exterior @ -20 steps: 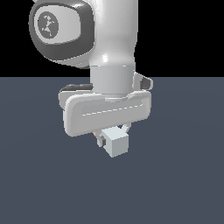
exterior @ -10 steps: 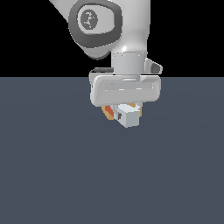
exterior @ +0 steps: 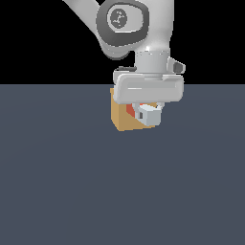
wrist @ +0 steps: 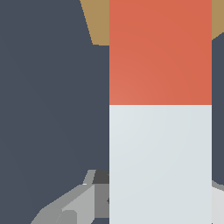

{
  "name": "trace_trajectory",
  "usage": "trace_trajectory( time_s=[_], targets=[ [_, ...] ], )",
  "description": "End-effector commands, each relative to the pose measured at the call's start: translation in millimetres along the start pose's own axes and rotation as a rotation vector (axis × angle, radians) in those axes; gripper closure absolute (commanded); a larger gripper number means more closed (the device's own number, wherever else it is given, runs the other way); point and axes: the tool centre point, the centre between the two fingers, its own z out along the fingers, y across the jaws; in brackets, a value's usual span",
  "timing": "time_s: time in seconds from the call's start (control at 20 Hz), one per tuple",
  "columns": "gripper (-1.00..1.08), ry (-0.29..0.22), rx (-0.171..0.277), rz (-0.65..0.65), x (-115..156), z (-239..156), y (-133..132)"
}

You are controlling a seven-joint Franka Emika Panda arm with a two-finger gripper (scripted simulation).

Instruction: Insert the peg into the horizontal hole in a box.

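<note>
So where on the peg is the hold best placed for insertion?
On the white-grey part of the peg, from above across its flat sides, as the gripper appears to have it. That leaves the orange-red end free toward the box.

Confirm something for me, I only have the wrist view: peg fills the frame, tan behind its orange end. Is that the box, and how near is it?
Observer: Yes. In the exterior view the box sits right behind the peg, partly hidden by the gripper.
Operator: Which end faces the box?
Observer: The orange end; the white end points toward the exterior camera.
Operator: Is the hole visible?
Observer: No. The peg and gripper cover that part of the box, so I cannot tell whether they are lined up.
</note>
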Motion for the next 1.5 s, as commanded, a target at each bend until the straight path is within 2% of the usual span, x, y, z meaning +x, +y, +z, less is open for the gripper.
trace_trajectory(
  time_s=[0.0, 1.05, 1.25, 1.45],
  targets=[
    [1.08, -0.001, -0.003, 0.013, 3, -4, 7],
    [1.08, 0.0, -0.002, 0.02, 6, -6, 12],
    [1.08, 0.0, -0.002, 0.02, 17, -6, 12],
    [1.08, 0.0, -0.003, 0.019, 42, -7, 12]
  ],
)
